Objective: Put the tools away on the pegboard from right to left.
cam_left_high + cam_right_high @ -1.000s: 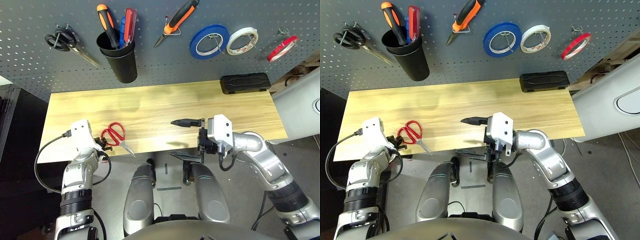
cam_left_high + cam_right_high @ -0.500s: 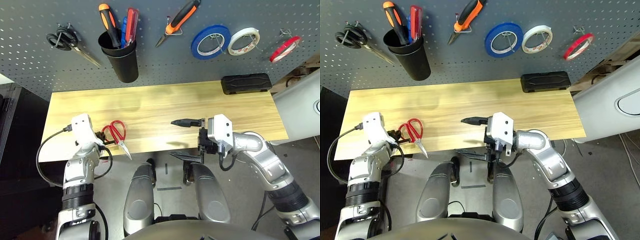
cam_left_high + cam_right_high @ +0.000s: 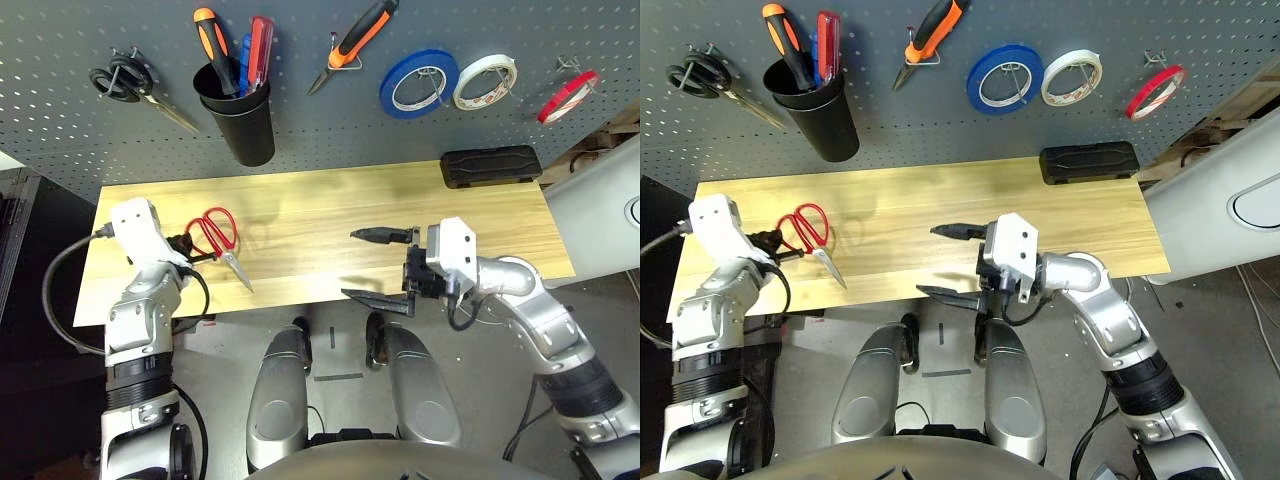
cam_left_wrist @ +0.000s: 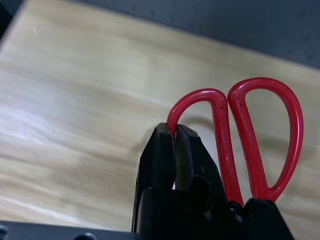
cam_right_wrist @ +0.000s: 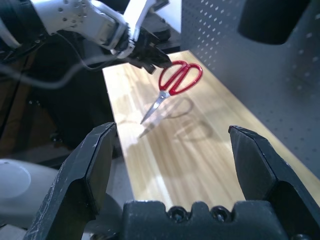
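Head views: left gripper [image 3: 186, 241] clamped on red-handled scissors [image 3: 220, 240], held off the table [image 3: 320, 215] before the pegboard [image 3: 320, 130]; right gripper [image 3: 378, 266] spread wide, empty. Left wrist view: fingers [image 4: 162, 150] pinching one handle loop

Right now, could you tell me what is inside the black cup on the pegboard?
The black cup holds an orange-and-black-handled tool and a red-handled screwdriver; its wall hides their tips.
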